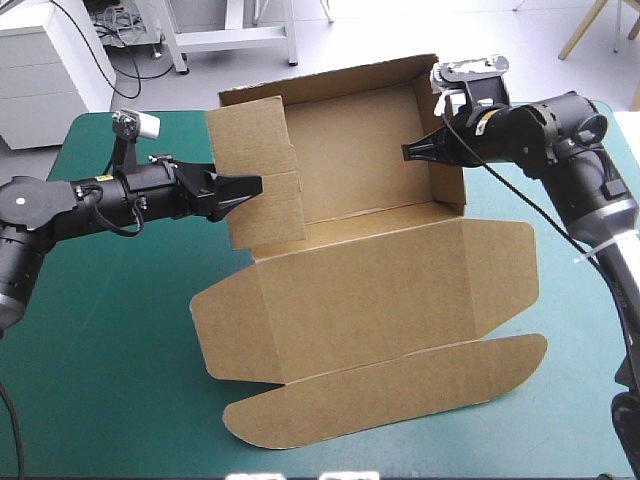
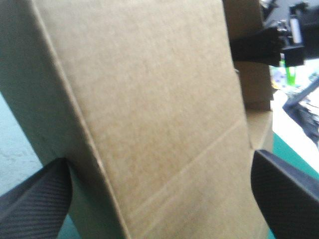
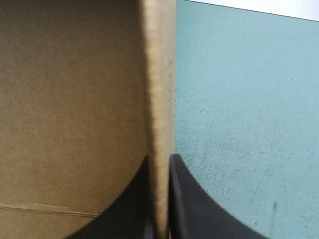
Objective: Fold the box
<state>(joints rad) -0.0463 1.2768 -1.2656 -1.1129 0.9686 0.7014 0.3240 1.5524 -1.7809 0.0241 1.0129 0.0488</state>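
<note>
I see table [image 1: 100, 400] filling most of high view, teal-green cover [image 3: 249, 124] flat, light soft and even. Beyond far edge, pale grey floor [image 1: 400, 30], smooth, bright. White cabinet [image 1: 45, 75] stands on floor past table's far left corner. Black cables [image 1: 125, 45] trail on floor just beside cabinet. Grey metal frame legs [image 1: 235, 35] stand near cables, toward middle. Light wooden legs [image 1: 585, 30], slanted, past far right corner; can't tell which furniture they belong to. Right wrist view: cover ends at pale strip [image 3: 259, 6].
</note>
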